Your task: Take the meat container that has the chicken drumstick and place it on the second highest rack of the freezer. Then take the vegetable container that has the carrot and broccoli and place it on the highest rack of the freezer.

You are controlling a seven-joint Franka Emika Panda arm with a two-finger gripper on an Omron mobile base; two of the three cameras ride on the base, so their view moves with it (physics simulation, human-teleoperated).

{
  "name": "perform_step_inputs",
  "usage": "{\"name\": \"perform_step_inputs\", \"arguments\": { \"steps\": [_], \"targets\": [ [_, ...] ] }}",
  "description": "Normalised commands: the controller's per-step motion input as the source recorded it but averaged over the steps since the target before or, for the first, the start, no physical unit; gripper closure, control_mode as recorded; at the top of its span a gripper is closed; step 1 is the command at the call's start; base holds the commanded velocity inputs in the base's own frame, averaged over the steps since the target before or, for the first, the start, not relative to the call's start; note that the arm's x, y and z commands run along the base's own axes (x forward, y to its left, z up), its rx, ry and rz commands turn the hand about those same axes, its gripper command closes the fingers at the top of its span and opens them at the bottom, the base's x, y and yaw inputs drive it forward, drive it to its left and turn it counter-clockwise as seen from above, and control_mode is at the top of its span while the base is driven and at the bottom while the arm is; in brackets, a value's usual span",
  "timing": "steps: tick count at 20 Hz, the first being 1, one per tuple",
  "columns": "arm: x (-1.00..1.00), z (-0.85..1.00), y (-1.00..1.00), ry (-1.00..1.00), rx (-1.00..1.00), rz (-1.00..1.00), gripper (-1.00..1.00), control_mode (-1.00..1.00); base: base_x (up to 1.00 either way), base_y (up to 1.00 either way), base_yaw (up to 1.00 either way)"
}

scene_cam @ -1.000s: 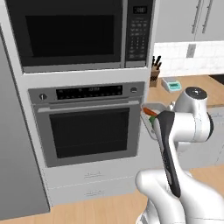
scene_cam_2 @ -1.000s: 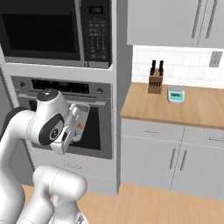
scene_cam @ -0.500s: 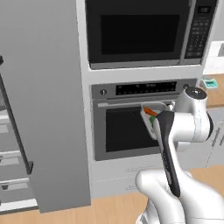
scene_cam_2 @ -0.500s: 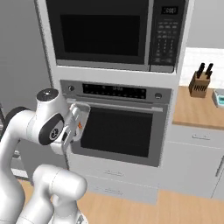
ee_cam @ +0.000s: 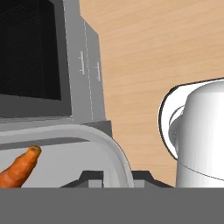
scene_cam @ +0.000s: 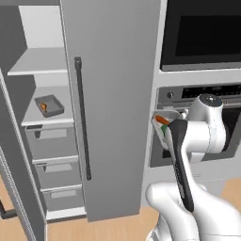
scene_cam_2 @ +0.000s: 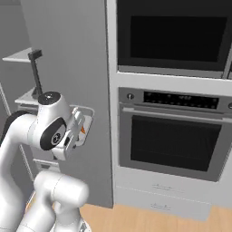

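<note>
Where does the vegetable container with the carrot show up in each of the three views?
Left base view: the vegetable container is right of centre, in front of the wall oven.
Right base view: left of centre, against the grey freezer door.
Hand view: bottom left, with the carrot inside.
Shared landmark: the wall oven's dark window.

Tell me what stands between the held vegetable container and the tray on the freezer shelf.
In the left base view, the freezer's closed grey door with its dark bar handle stands between the vegetable container and the drumstick tray.
</note>
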Motion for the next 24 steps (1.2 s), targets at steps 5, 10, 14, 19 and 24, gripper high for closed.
{"name": "perform_step_inputs", "arguments": {
  "steps": [5,10,14,19,24],
  "targets": [
    [0.0,0.0,0.0,0.0,0.0,0.0,1.0,1.0,0.0,1.0,0.01],
    [0.0,0.0,0.0,0.0,0.0,0.0,1.0,1.0,0.0,1.0,0.03],
    [0.0,0.0,0.0,0.0,0.0,0.0,1.0,1.0,0.0,0.68,0.03],
    [0.0,0.0,0.0,0.0,0.0,0.0,1.0,1.0,0.0,0.1,0.11],
    [0.0,0.0,0.0,0.0,0.0,0.0,1.0,1.0,0.01,-0.46,0.16]
  ]
}}
